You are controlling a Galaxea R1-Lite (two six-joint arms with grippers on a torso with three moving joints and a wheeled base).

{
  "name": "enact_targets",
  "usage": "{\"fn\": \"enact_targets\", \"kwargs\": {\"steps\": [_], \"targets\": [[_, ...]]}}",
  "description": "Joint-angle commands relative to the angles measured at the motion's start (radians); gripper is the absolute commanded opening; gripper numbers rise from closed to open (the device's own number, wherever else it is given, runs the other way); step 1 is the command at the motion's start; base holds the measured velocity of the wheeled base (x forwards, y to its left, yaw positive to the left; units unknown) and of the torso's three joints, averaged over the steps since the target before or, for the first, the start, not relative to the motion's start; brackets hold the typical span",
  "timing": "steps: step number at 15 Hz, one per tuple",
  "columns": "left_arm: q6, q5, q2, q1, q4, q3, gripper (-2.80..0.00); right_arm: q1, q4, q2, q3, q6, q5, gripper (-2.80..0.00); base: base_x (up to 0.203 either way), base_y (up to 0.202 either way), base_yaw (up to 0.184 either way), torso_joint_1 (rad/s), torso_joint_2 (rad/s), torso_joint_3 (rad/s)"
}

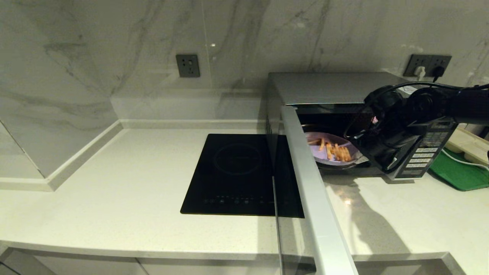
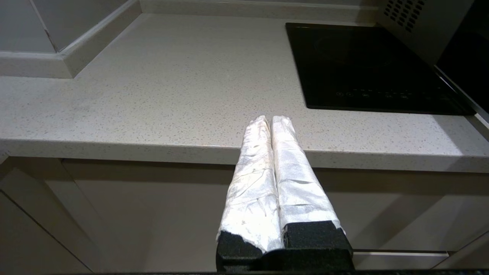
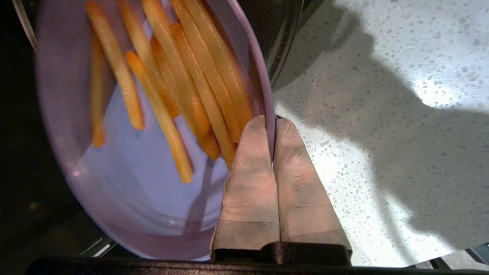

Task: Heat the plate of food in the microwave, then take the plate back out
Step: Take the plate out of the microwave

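Two fingers, right gripper (image 3: 273,124): pinched together on the rim of the plate of food (image 3: 133,183)
Plate: at the mouth of the microwave (image 1: 328,87), door open
Left gripper (image 2: 270,123): closed, empty, near the counter (image 2: 153,95) edge

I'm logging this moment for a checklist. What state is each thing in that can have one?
Silver box-shaped microwave: door swung wide open.
Round pale lilac plate of orange-yellow fries: at the microwave's mouth, rim pinched by the right gripper.
Right gripper: shut on the plate's rim.
Left gripper: shut, empty, parked at the counter's front edge.
Flat black induction hob: bare, nothing on it.
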Motion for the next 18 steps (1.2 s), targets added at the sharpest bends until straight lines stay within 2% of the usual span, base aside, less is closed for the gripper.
{"fn": "enact_targets", "kwargs": {"steps": [1, 11, 18], "targets": [[-0.001, 0.0, 0.0, 0.0, -0.001, 0.0, -2.8, 0.0, 0.006, -0.014, 0.007, 0.006, -0.001, -2.8, 0.0, 0.0, 0.0, 0.0, 0.0, 0.0], [-0.001, 0.0, 0.0, 0.0, -0.001, 0.0, -2.8, 0.0, 0.006, -0.068, 0.088, 0.009, -0.001, -2.8, 0.0, 0.0, 0.0, 0.0, 0.0, 0.0], [-0.001, 0.0, 0.0, 0.0, -0.001, 0.0, -2.8, 0.002, -0.054, -0.237, 0.31, -0.005, 0.005, -2.8, 0.0, 0.0, 0.0, 0.0, 0.0, 0.0]]}}
